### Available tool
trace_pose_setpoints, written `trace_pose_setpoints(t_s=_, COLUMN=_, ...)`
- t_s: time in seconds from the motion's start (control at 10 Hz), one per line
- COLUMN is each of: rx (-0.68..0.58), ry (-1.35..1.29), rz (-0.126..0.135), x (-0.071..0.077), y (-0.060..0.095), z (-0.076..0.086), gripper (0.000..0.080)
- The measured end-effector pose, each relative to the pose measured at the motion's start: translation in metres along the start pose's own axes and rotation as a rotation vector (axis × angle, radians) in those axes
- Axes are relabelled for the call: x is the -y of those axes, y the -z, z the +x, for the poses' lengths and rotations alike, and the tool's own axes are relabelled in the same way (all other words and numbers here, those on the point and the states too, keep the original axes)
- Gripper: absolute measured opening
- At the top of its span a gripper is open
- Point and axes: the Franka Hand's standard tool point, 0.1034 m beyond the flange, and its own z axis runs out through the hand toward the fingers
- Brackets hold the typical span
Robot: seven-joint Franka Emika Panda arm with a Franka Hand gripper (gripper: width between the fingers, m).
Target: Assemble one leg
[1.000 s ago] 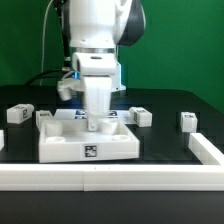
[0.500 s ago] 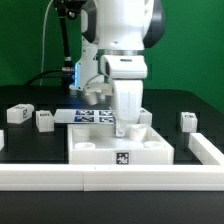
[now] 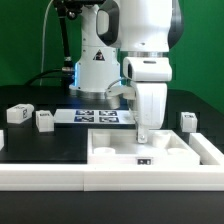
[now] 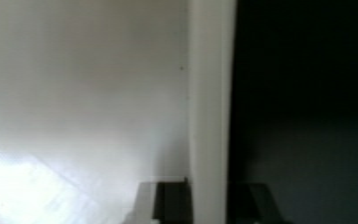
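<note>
Far on the exterior view's left, one leg (image 3: 17, 113) sits on the black table (image 3: 40, 150) with a second leg (image 3: 44, 120) just beside it, both well apart from the arm. Past the marker board (image 3: 100, 116), the hand (image 3: 143, 133) is down and clamped on the back wall of the big white panel (image 3: 120, 155). Over on the right, a third leg (image 3: 187, 121) stands alone, near the panel.

A lab: green backdrop (image 3: 30, 45), tagged marker board (image 3: 100, 116).
</note>
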Motion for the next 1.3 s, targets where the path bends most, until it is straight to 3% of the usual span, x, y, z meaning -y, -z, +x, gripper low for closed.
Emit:
trace_pose_setpoints(t_s=0.3, rx=-0.004, ry=0.018, rz=0.007, x=0.0016, y=0.0, z=0.0177, gripper=0.0061)
trace_pose_setpoints(t_s=0.5, rx=0.0, ry=0.023, rz=0.014, x=0.0022, y=-0.0002, z=0.0146, gripper=0.0061)
trace_pose_setpoints(t_s=0.6, rx=0.0, ry=0.023, rz=0.015, x=0.0024, y=-0.0003, z=0.0145, gripper=0.0168)
trace_pose_setpoints(t_s=0.7, rx=0.0, ry=0.023, rz=0.015, x=0.0025, y=-0.0004, z=0.0143, gripper=0.0168)
trace_pose_setpoints(t_s=0.8, rx=0.0, ry=0.022, rz=0.015, x=0.0026, y=-0.0004, z=0.0143, gripper=0.0303)
trace_pose_setpoints(t_s=0.9, rx=0.0, ry=0.022, rz=0.015, x=0.0026, y=-0.0004, z=0.0142, gripper=0.0504)
trace_pose_setpoints(t_s=1.0, rx=0.001, ry=0.022, rz=0.015, x=0.0026, y=-0.0005, z=0.0142, gripper=0.0602)
trace_pose_setpoints(t_s=1.3, rx=0.001, ry=0.022, rz=0.015, x=0.0027, y=-0.0005, z=0.0141, gripper=0.0647)
